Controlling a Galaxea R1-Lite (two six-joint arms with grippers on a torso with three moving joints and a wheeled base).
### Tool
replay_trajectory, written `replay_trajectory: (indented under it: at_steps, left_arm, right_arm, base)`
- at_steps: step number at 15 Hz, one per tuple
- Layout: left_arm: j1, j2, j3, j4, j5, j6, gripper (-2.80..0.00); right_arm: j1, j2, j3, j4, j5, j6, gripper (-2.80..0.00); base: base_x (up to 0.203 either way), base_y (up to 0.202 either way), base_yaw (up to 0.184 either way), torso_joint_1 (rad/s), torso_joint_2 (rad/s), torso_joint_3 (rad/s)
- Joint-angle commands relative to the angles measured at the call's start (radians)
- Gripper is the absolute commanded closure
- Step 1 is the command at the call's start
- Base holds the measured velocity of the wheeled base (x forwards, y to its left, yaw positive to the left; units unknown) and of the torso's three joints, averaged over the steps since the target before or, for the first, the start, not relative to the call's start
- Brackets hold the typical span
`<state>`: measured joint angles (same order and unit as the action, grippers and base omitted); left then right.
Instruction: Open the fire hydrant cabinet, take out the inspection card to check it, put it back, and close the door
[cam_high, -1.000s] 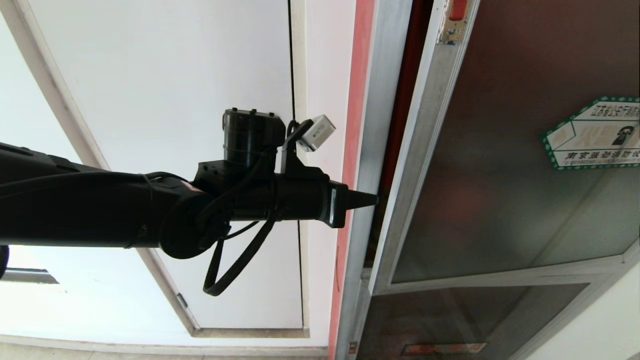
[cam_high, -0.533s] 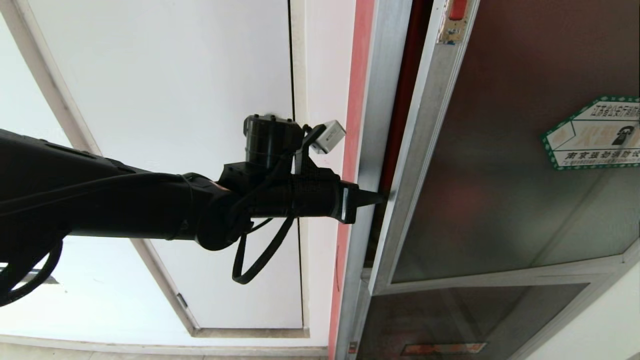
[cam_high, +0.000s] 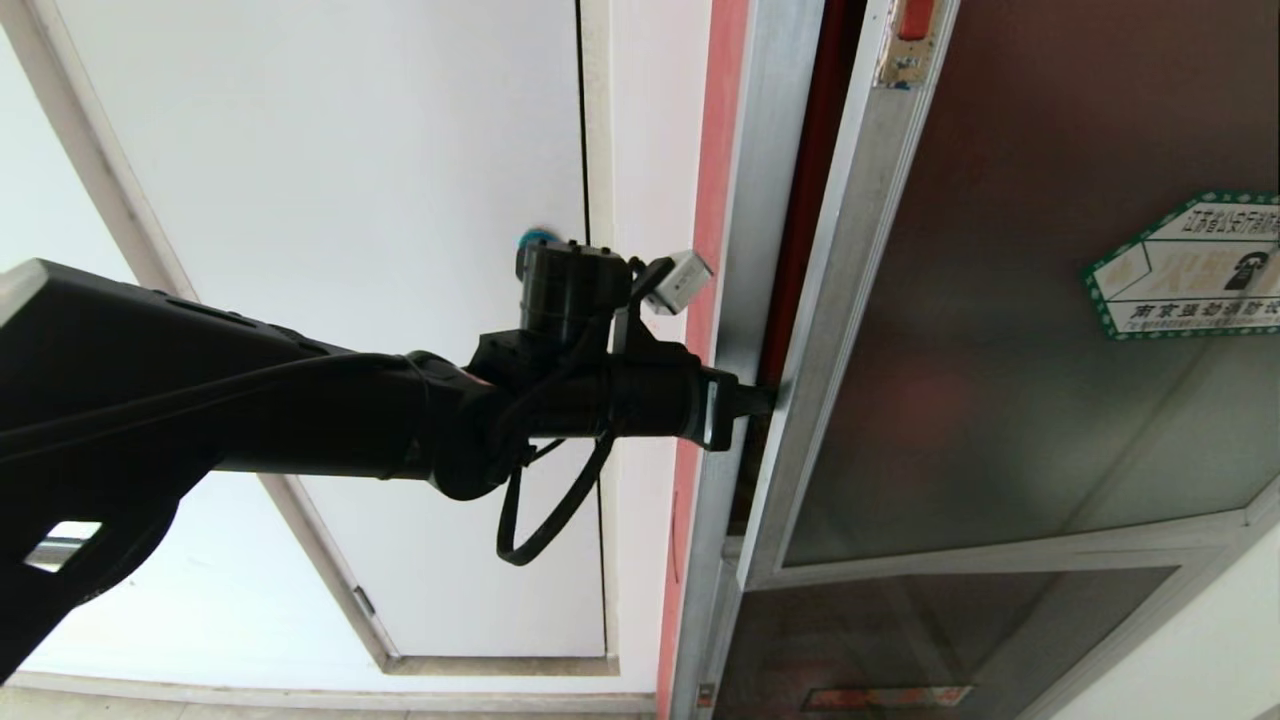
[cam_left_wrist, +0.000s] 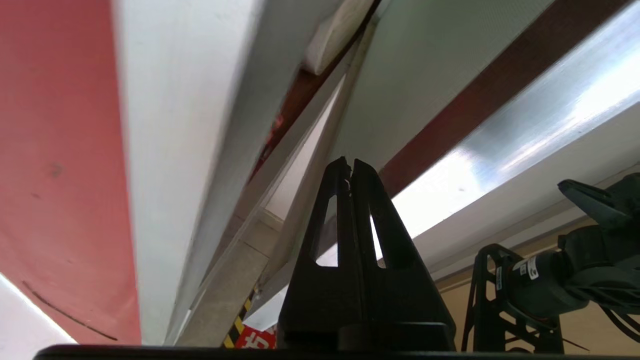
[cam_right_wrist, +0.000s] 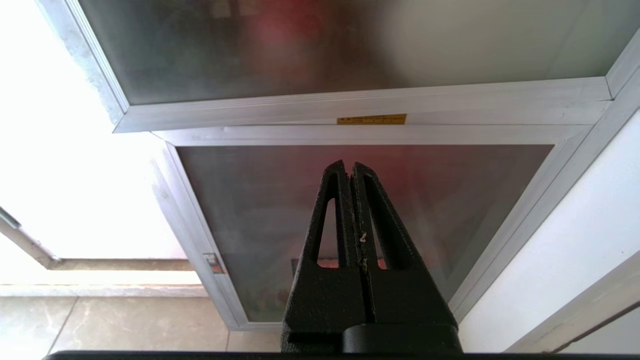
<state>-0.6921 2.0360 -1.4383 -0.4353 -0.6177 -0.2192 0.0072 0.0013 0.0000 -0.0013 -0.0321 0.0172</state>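
Where brushed aluminium door (cam_high: 860, 330) gapes | tapered black left pincer (cam_high: 762, 399) pressed together

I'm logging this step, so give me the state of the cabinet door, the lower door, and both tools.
door: ajar, gap at its latch edge
lower door: closed
left tool: shut, tip in the door gap
right tool: shut, empty, facing the lower door

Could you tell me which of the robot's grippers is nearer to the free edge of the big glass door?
The left. The left gripper, shut, has its tip in the gap at the door edge. The right gripper, also shut, hangs lower, facing the smaller lower glass door, apart from it.
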Motion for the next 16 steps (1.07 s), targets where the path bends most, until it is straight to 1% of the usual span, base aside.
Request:
replay_trajectory:
  at_steps: [1,6,10,12,16]
  left_arm:
    - [-0.013,-0.006,0.007,-0.003,-0.004,-0.002,0.00]
    - [-0.039,-0.022,0.017,-0.003,0.003,-0.002,0.00]
    - [-0.064,-0.052,0.059,-0.003,0.003,-0.001,0.00]
    - [-0.086,-0.078,0.096,-0.003,0.002,0.001,0.00]
    - [-0.124,-0.092,0.113,-0.003,0.003,0.001,0.00]
  right_arm:
    - [0.000,0.000,0.000,0.000,0.000,0.000,0.00]
    - [0.000,0.002,0.000,0.000,0.000,0.001,0.00]
    - [0.000,0.002,0.000,0.000,0.000,0.000,0.00]
    - [0.000,0.002,0.000,0.000,0.000,0.001,0.00]
    - [0.000,0.001,0.000,0.000,0.000,0.001,0.00]
  base:
    - [0.000,0.000,0.000,0.000,0.00,0.000]
    - [0.000,0.000,0.000,0.000,0.00,0.000]
    - [0.000,0.000,0.000,0.000,0.00,0.000]
    - [0.000,0.000,0.000,0.000,0.00,0.000]
    - [0.000,0.000,0.000,0.000,0.00,0.000]
